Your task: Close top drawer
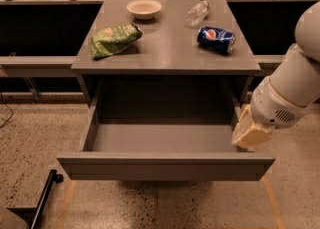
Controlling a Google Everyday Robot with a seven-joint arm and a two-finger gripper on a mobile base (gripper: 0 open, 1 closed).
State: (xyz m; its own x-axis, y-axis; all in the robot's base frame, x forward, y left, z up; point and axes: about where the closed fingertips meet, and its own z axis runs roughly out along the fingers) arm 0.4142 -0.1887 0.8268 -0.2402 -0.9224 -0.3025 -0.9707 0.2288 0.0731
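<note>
The top drawer (165, 167) of the grey cabinet stands pulled far out towards me. Its inside (160, 137) is bare, and its plain handleless front panel faces the camera low in the view. My gripper (251, 130), beige at the end of the white arm (292, 88), hangs at the drawer's right side. It is just above and outside the drawer's right wall, near the front right corner. I cannot tell whether it touches the drawer.
On the cabinet top (165, 48) lie a green chip bag (115, 39), a white bowl (144, 8), a clear plastic bottle (197, 12) and a blue soda can (216, 39). A black bar (42, 198) lies on the speckled floor at lower left.
</note>
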